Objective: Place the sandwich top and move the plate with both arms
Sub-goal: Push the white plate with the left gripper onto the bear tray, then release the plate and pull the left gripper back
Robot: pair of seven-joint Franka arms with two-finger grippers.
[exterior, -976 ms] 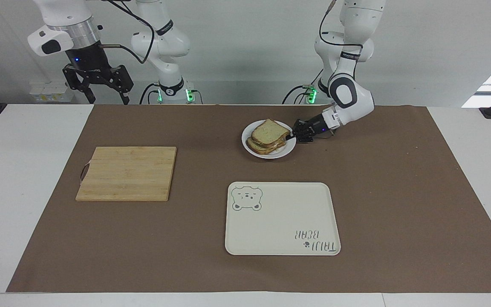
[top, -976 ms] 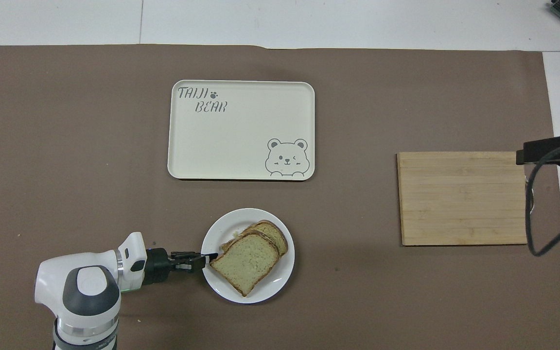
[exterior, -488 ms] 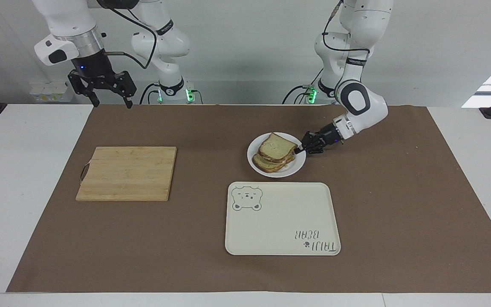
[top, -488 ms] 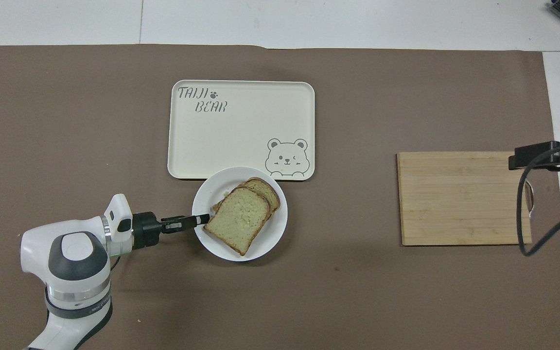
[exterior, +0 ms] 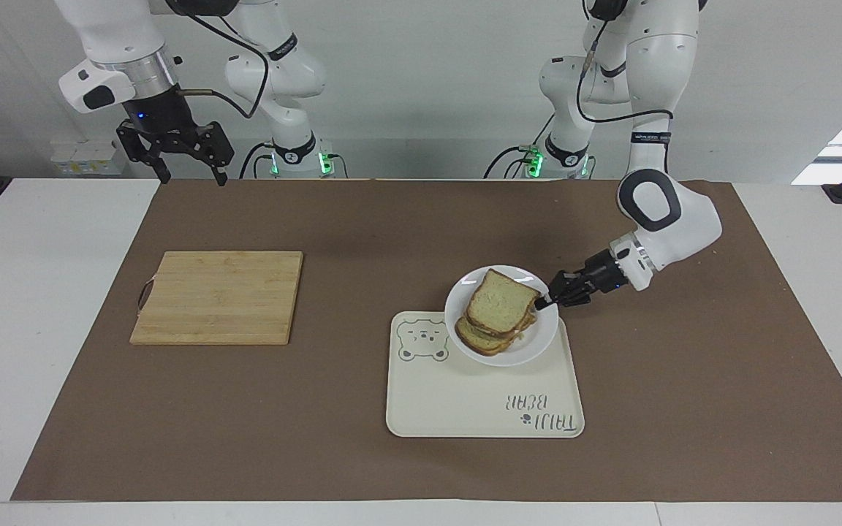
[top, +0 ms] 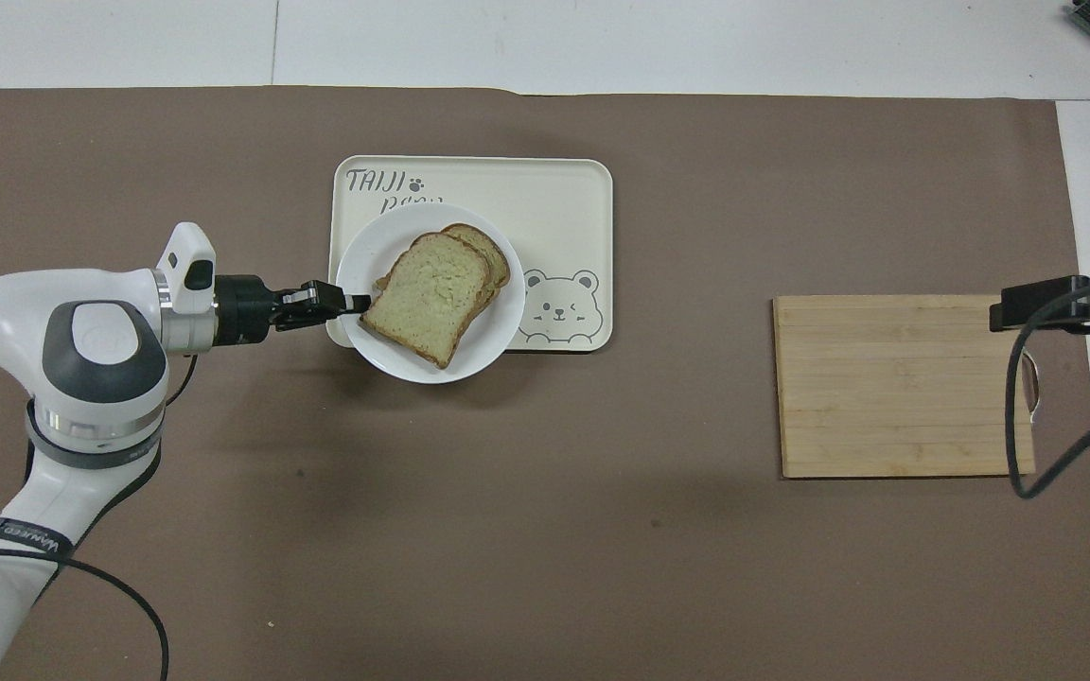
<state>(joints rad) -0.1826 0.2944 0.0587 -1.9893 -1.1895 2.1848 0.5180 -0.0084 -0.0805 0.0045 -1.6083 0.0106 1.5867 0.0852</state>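
Left gripper [exterior: 547,299] pinched on the rim of the plate [exterior: 538,343], at the edge facing the left arm's end of the table. Plate carried by that 1 grip, raised over the corner of the tray [exterior: 465,409] nearest the robots; apparently not yet resting on it, though the gap under the plate is hard to read from either view. Sandwich top [exterior: 501,300] already lying on the lower slice, 2 slices stacked slightly askew, its long axis running slantwise across the plate. Key relation for the coming move: open middle of the tray lying farther from the robots than the plate, and a little toward the right arm's end, so probably a short carry that way and then a lowering.

Right gripper [exterior: 178,150] hanging high over the table edge by the right arm's end, fingers spread, holding nothing, waiting well apart from the plate. Cutting board [exterior: 220,296] lying bare between that end and the tray. Left arm plainly the nearer one to the plate.
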